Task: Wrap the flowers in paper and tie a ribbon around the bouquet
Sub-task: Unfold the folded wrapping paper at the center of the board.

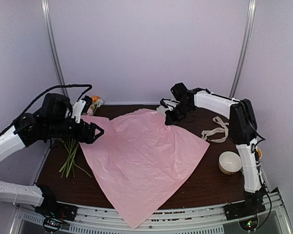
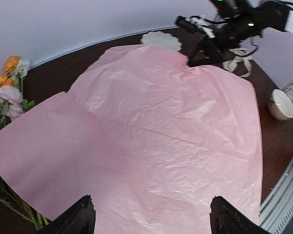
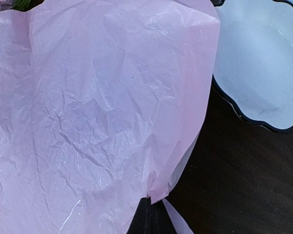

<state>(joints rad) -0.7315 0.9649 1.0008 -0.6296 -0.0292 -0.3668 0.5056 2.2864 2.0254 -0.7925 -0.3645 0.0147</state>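
The paper lies spread out flat across the middle of the table, one corner hanging over the near edge, and we take it as our landmark. At the paper's far edge the right gripper has its jaws closed together on the sheet, which puckers up toward the pinch; in the right wrist view the paper fills most of the picture and narrows down to the dark fingers at the bottom. Over the paper's left edge the left gripper hovers with its jaws wide apart and nothing between them; from its own camera we see the two fingertips well apart above the paper. The flowers lie just left of the paper, stems toward the near side and blooms by its far left corner, partly tucked under the sheet's edge. The ribbon lies in a loose tangle on the table right of the paper, apart from it. Nearer than the ribbon, also right of the paper, sits a white bowl. Just beyond the paper's far edge, beside the right gripper, lies a white scalloped plate.
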